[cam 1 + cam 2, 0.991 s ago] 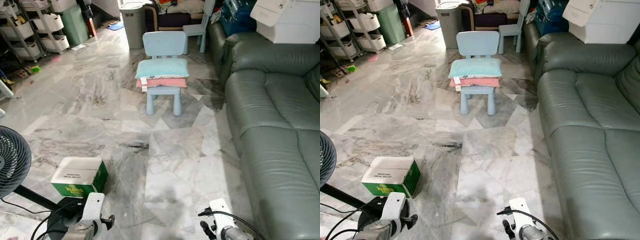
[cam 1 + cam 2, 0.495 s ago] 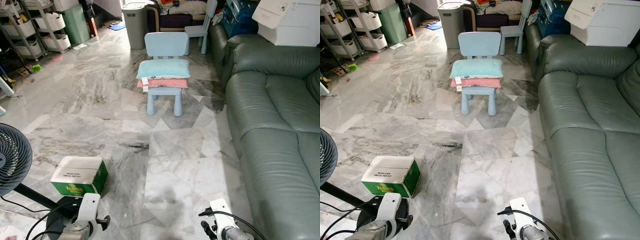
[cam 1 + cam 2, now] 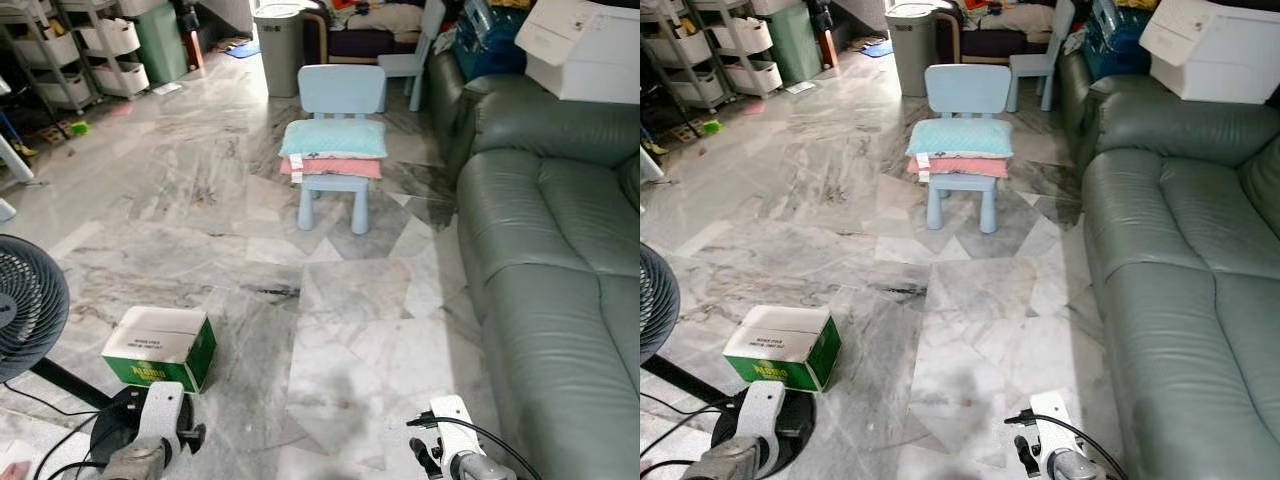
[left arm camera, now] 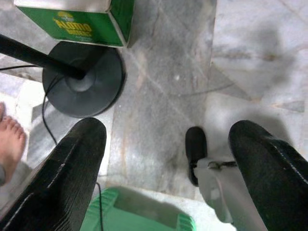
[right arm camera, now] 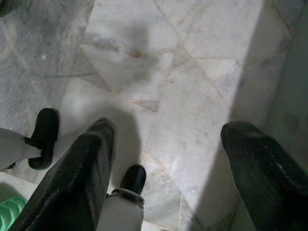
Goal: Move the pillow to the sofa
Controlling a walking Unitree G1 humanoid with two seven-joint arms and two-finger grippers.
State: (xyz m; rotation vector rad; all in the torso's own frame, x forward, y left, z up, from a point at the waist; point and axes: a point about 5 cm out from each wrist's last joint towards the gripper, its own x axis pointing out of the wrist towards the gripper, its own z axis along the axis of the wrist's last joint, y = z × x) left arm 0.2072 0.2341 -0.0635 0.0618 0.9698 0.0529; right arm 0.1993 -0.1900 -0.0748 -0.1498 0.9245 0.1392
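While arms hang idle, pillow (image 3: 333, 138) sits on chair (image 3: 341, 92).

The pink pillow (image 3: 335, 168) was mostly buried under the teal pillow (image 3: 333, 138), so just its front edge peeked out. The fan (image 3: 28, 306) got chopped by the picture's left edge, and the sofa (image 3: 560, 260) ran off the right side and the bottom. Both arms were cut at the bottom edge. A bare foot (image 4: 9, 142) was half out of the left wrist view. The print on the green box (image 3: 160, 349) was too small to read.
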